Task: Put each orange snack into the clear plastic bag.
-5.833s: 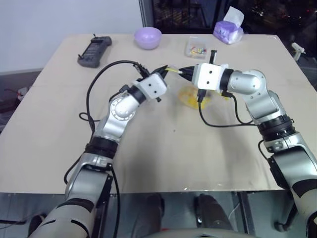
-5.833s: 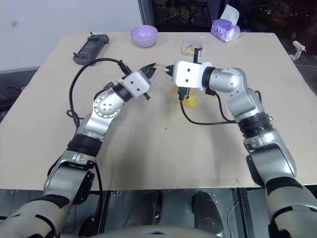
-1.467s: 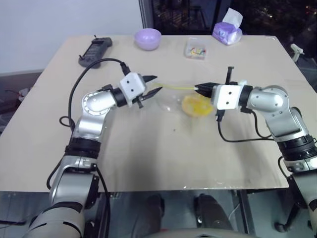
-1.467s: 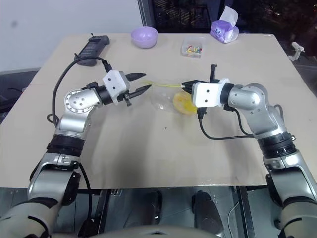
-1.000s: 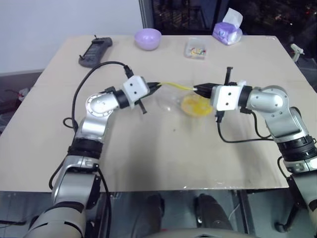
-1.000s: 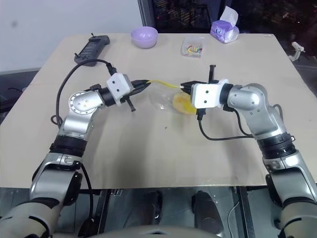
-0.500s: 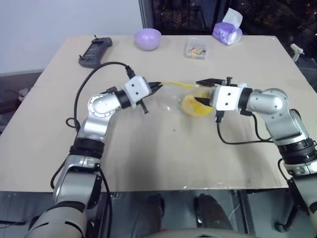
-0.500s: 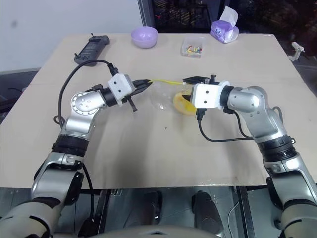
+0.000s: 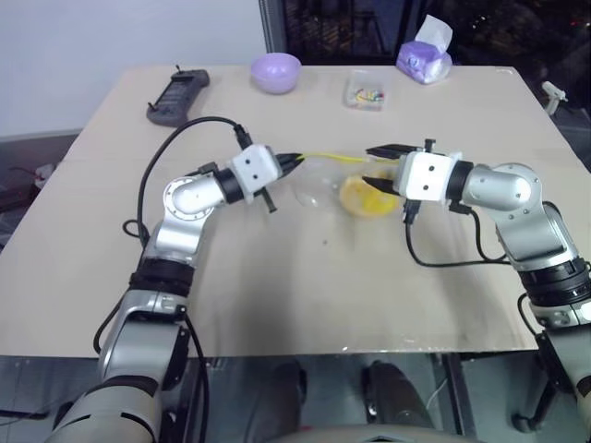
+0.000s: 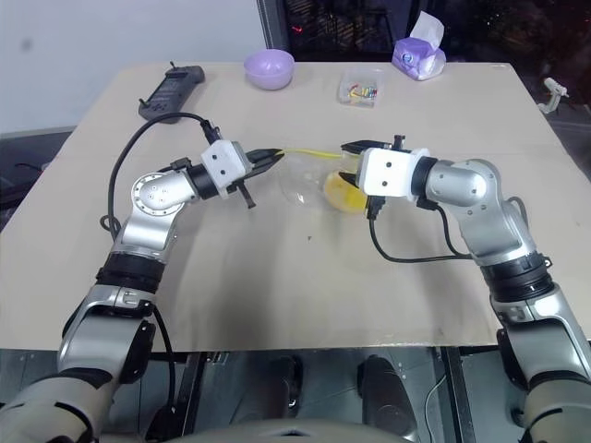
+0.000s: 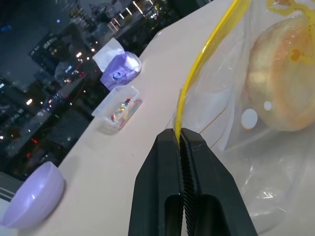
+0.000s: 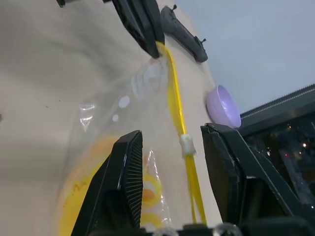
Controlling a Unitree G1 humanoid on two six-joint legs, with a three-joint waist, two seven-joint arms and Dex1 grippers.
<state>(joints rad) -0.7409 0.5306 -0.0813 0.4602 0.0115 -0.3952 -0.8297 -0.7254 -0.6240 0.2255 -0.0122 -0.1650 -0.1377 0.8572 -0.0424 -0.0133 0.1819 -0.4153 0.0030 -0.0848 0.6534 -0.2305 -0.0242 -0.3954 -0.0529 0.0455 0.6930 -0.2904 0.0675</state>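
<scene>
Sealing the bag with the bun inside
Left gripper pinches the zip strip end; right gripper gapes around the strip's slider. Judged best: keep the strip taut, close squarely on the slider.

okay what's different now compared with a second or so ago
The right gripper has opened and let go of the yellow zip strip of the clear plastic bag; its fingers now stand either side of the strip. The left gripper stays shut on the strip's other end. The orange snack is still in the bag on the table.
</scene>
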